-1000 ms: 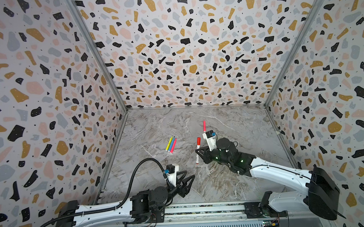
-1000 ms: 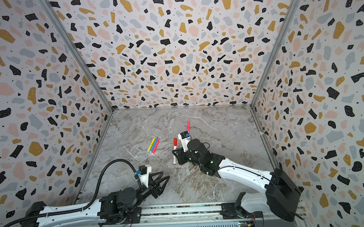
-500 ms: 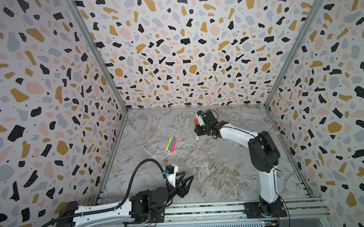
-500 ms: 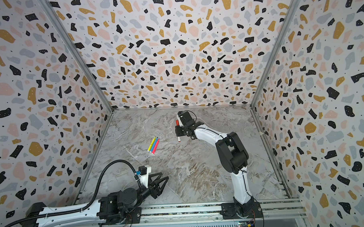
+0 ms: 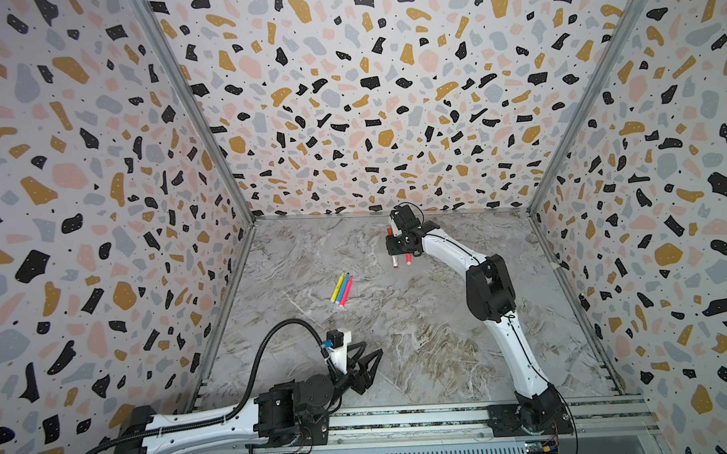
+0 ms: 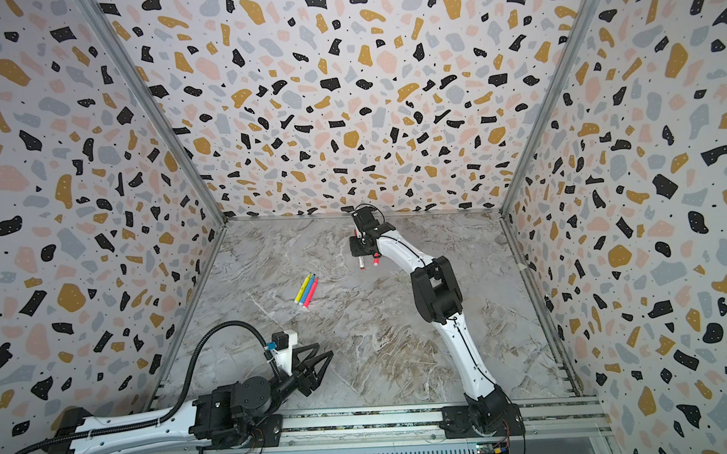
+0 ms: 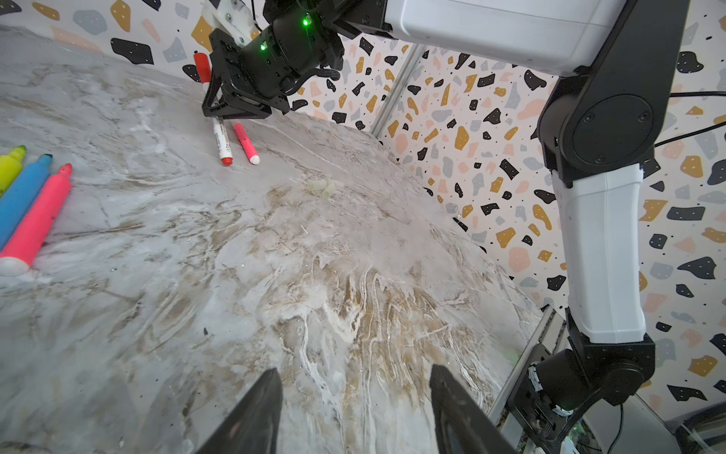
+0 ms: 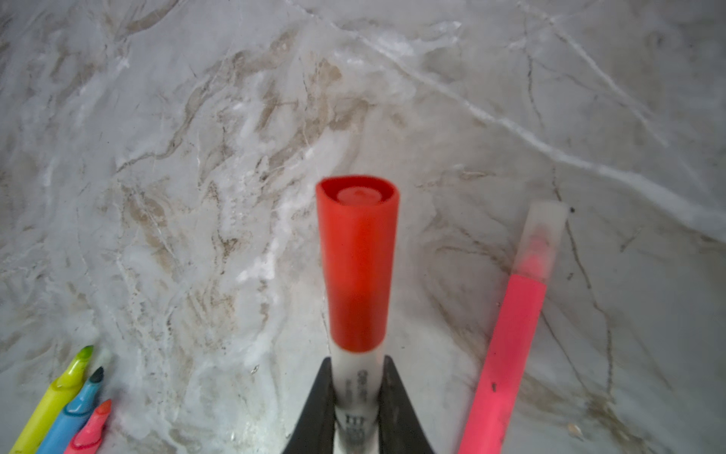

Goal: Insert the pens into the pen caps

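Two pens look capped already: the right jaws clench the white pen just behind its red cap, with a capped pink pen lying just beside them, while the left jaws stand released and empty. The next move probably calls for letting go and reaching for the three uncapped pens, well apart from these jaws.
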`<move>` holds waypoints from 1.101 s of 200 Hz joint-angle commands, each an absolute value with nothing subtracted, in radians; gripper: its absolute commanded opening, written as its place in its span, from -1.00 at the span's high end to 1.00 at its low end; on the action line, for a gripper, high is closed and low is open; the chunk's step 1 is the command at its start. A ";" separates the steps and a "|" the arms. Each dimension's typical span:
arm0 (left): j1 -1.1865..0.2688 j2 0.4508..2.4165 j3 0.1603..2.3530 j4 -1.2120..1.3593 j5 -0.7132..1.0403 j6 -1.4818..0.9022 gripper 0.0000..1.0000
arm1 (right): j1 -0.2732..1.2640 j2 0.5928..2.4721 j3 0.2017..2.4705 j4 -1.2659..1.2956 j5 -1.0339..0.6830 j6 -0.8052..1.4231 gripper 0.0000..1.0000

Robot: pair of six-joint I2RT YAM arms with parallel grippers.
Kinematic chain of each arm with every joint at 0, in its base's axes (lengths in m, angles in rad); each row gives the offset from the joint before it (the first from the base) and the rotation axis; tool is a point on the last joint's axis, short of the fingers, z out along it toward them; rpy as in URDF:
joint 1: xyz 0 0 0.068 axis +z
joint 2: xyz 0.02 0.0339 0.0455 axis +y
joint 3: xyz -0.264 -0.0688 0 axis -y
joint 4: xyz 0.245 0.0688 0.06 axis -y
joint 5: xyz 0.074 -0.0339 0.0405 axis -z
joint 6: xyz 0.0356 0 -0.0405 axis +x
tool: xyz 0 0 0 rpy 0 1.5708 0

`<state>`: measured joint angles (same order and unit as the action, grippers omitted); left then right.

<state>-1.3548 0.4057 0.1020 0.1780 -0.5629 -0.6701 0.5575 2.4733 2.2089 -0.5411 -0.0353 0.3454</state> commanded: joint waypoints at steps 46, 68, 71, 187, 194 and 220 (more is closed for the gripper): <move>-1.352 0.394 0.100 0.194 -0.601 -0.643 -0.20 | 0.531 2.448 2.235 -0.592 0.009 0.358 0.66; -1.352 0.394 0.104 0.189 -0.600 -0.643 -0.20 | 0.527 2.440 2.242 -0.588 0.002 0.355 0.40; -1.351 0.393 0.105 0.187 -0.600 -0.643 -0.20 | 0.528 2.437 2.245 -0.591 0.001 0.355 0.33; -1.352 0.441 0.212 0.099 -0.609 -0.638 -0.20 | 0.594 1.812 1.713 -0.355 0.007 0.375 0.04; -1.352 0.445 0.222 0.091 -0.611 -0.642 -0.21 | 0.605 1.741 1.639 -0.325 0.002 0.383 0.03; -1.351 0.471 0.270 0.037 -0.641 -0.676 -0.23 | 0.653 1.492 1.361 -0.240 0.002 0.415 -0.02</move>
